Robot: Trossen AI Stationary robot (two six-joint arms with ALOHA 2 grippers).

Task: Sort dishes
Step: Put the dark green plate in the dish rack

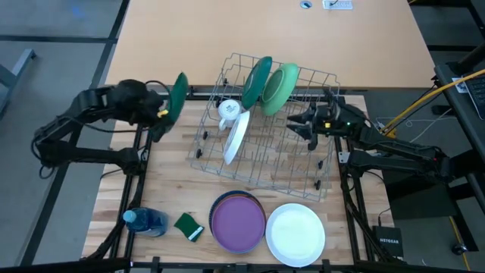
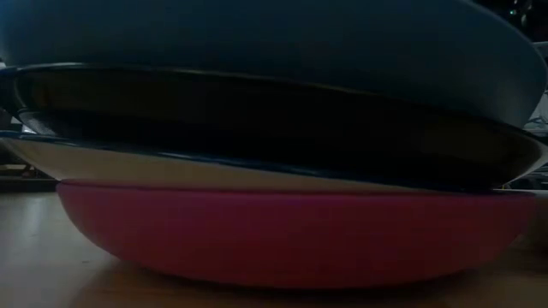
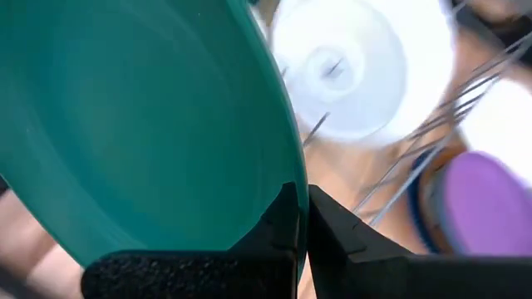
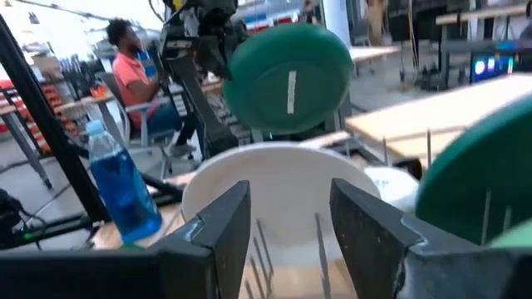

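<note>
My left gripper [image 1: 163,114] is shut on a dark green plate [image 1: 178,97], raised just left of the wire dish rack [image 1: 326,178]. In the rack another dark green plate [image 1: 256,82], a light green plate [image 1: 279,87] and a white plate [image 1: 237,136] stand on edge between the wires, beside a white mug [image 1: 229,112]. My right gripper [image 1: 307,125] hovers open over the rack's right part, pointing level at the white plate [image 4: 274,178], with nothing between its fingers. A stack with a purple plate [image 1: 238,221] on top and a single white plate [image 1: 295,233] lie near the front edge. My left gripper pinches the dark green plate's rim [image 3: 289,195] between its two fingers, one on each face. The fingers come from the table's left, slanting down. The plate is lifted clear of table and rack and stands nearly on edge above the fingers.
A blue bottle [image 1: 145,221] and a green sponge [image 1: 189,226] sit at the front left. The low view is filled by the plate stack [image 2: 291,235]. A seated person [image 4: 133,75] shows in the room beyond the table.
</note>
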